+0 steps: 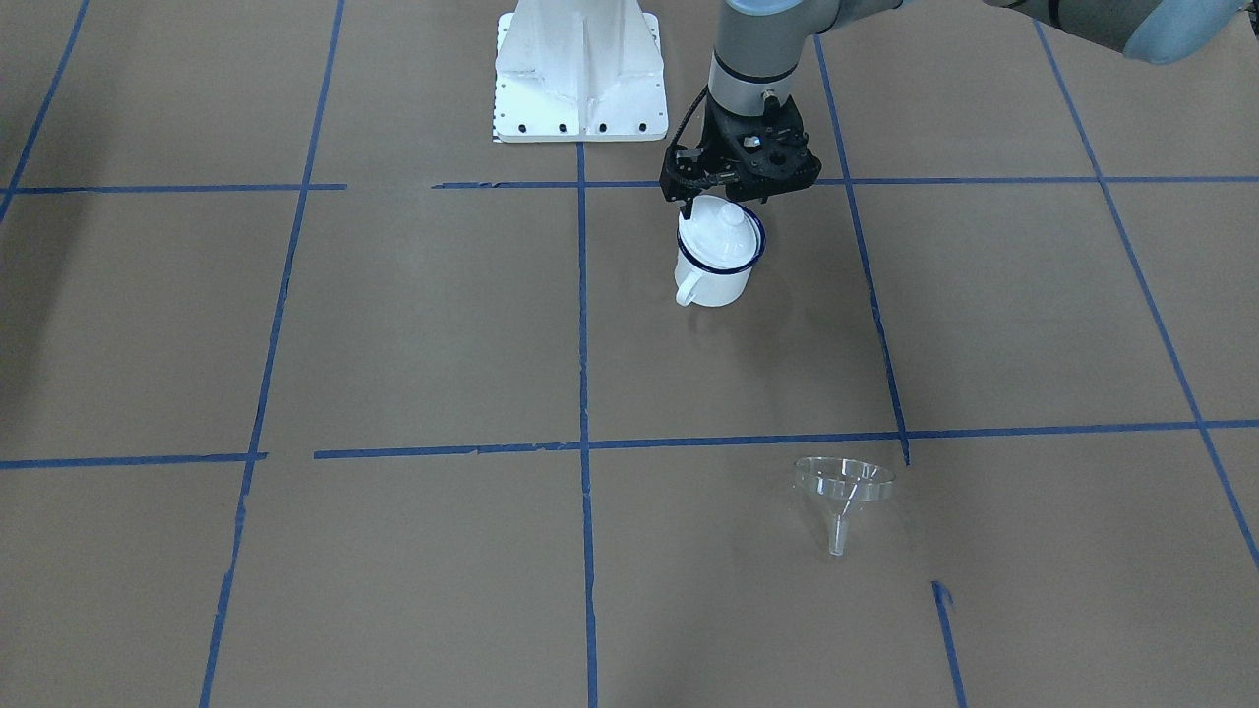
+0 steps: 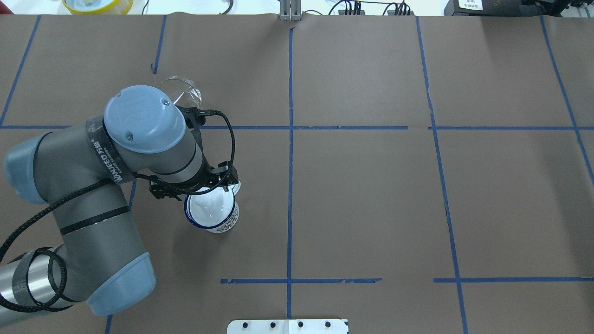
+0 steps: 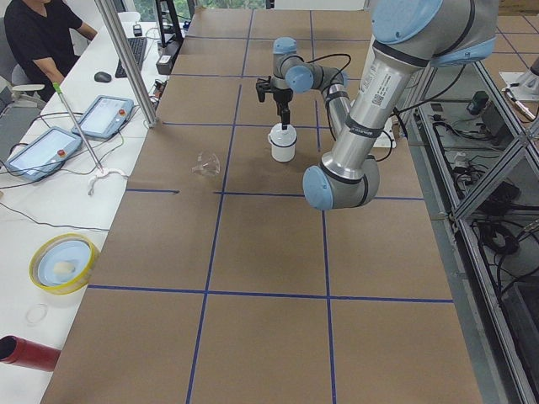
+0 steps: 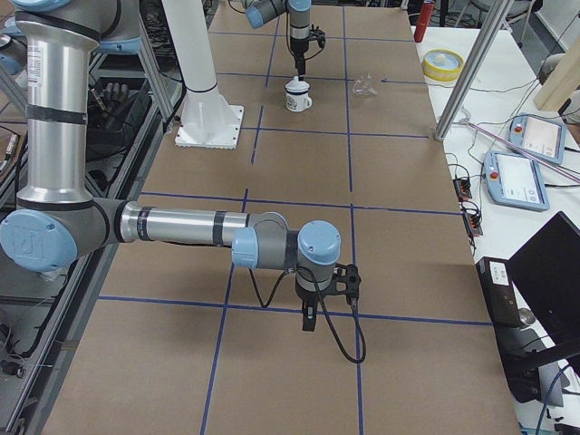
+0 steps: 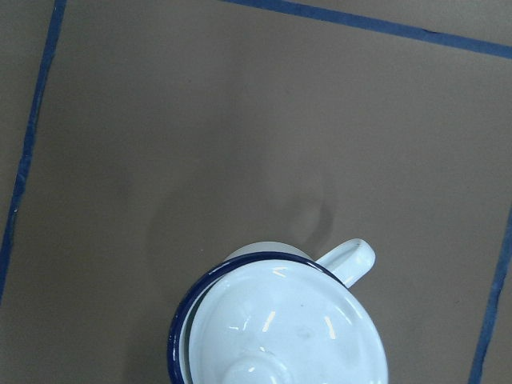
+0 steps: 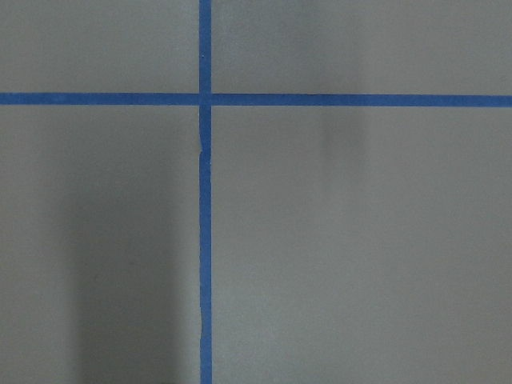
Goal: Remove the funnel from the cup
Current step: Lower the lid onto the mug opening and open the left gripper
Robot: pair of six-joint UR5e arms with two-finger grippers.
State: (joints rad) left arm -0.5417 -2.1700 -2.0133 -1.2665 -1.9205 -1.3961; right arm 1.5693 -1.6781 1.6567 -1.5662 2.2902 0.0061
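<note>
Cup (image 1: pixel 716 270) w/ knobbed lid (image 1: pixel 726 231) on it stands upright on counter (image 1: pixel 413 334), left end effector (image 1: pixel 718 197) right above the lid, wide open. Funnel (image 1: pixel 844 489) lies well apart, lid still on cup, so job looks unfinished. Right end effector (image 4: pixel 309 319) hangs far off, prob. out of the way, wide open.

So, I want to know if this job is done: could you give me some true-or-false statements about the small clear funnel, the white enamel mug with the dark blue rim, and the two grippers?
1. The small clear funnel sits in the white enamel mug with the dark blue rim. False: it lies on the brown paper-covered table, well apart from the mug.
2. A round white knobbed lid covers the mug. True.
3. The left gripper hangs just above the mug. True.
4. The right gripper holds the funnel. False: it hangs over bare paper, far from the funnel.
</note>
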